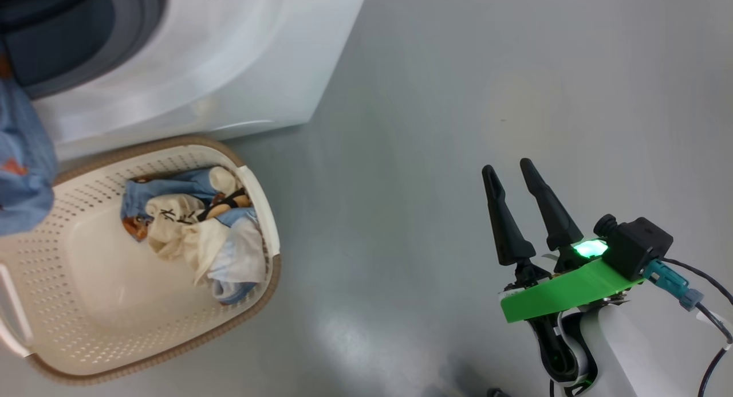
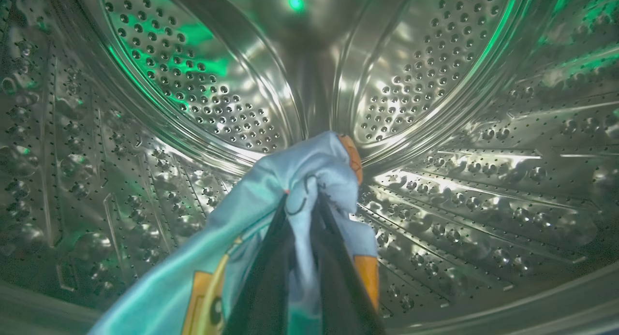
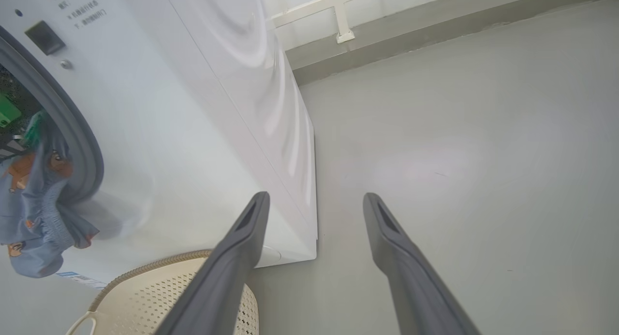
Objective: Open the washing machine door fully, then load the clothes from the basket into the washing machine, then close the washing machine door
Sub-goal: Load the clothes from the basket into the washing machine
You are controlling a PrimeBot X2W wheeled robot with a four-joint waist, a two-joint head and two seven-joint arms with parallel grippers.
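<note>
I am finding the washing machine (image 1: 189, 59) standing on the grey floor (image 1: 458, 99) with its front opening uncovered, the dark gasket (image 3: 82, 146) ringing that opening in the right wrist view. Its steel drum (image 2: 435, 180) is surrounding my left gripper (image 2: 303, 204), the perforated wall curving on every side and catching green light. The basket (image 1: 86, 305) is sitting on the floor just in front of the machine, its brown rim close against the machine's lower front. The clothes (image 1: 194, 236) are lying bunched in the basket's right-hand end as the head view shows it, cream and pale blue cloth heaped against the wall, while the rest of the basket's bottom is showing bare. One blue garment (image 2: 300, 175) with orange prints is hanging from my left gripper: one end is draping over my fingertips inside the drum, and the rest (image 3: 34, 219) is trailing out over the lower edge of the gasket and dangling above the basket's left side. My left fingers (image 2: 338, 286) are pressing together with that garment clamped between them. My right gripper (image 1: 507, 165) is hovering above bare floor well to the right of the basket, its fingers (image 3: 411, 277) standing wide apart and holding nothing.
</note>
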